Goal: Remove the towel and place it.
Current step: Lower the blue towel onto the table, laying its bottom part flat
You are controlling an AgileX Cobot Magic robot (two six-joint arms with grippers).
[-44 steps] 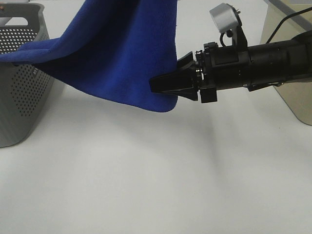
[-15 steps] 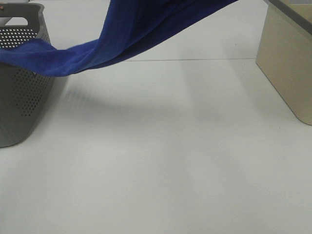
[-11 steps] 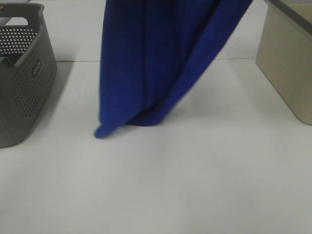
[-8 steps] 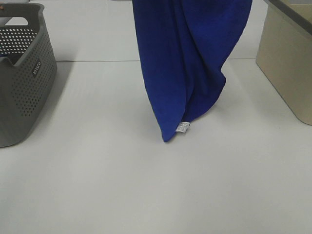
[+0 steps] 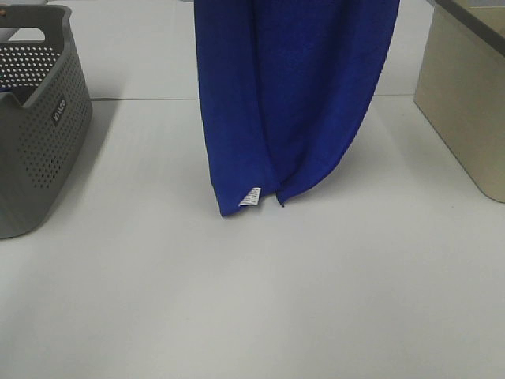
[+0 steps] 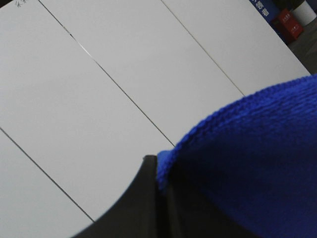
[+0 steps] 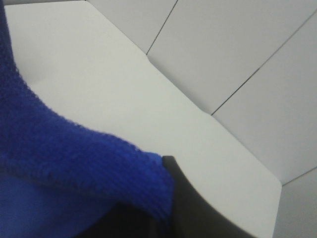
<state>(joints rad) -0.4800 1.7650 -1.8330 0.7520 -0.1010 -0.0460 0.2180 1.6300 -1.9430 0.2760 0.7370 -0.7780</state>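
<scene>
The royal-blue towel (image 5: 292, 103) hangs in long folds from above the top edge of the exterior view, between the two sides of the table. Its lower corners reach down close to the white table (image 5: 260, 300), and a small white tag (image 5: 252, 196) shows at one corner. Both grippers are above the exterior view's frame. In the left wrist view my left gripper (image 6: 157, 171) is shut on a hem of the towel (image 6: 247, 163). In the right wrist view my right gripper (image 7: 166, 198) is shut on another part of the towel's edge (image 7: 59, 148).
A grey perforated basket (image 5: 35, 134) stands at the left edge of the table, apart from the towel. A beige box (image 5: 465, 103) stands at the right edge. A thin seam line crosses the table behind the towel.
The towel slid off the basket and was pulled up; it swung right, and now its lower end has swung back left and hangs straighter.
</scene>
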